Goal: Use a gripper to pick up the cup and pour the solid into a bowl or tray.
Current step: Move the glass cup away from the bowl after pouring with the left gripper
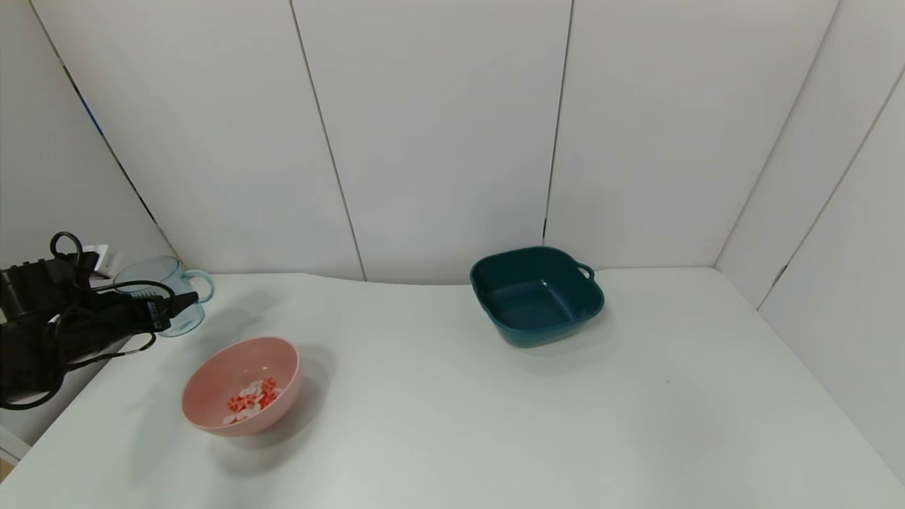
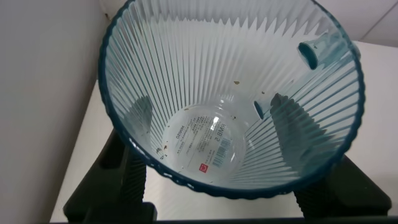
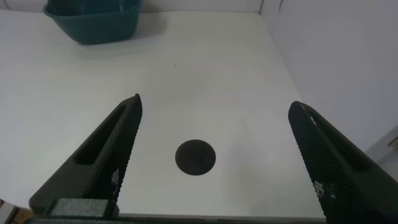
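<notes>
One cup (image 1: pixel 164 293), clear pale blue, ribbed, loop handle, was clenched in the left gripper (image 1: pixel 167 311) at the table's (image 1: pixel 452 396) far left edge; the inside held only specks. One glossy pink round bowl (image 1: pixel 212 385) held the red and white pieces (image 1: pixel 253 401). One dark teal square tray (image 1: pixel 539 295) sat well apart. Right gripper (image 3: pixel 214 155): jaws spread wide, nothing between them.

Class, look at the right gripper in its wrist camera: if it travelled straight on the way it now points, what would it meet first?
Probably the white back wall: the open right gripper points almost level, out over the table. The teal tray lies far off that line.
</notes>
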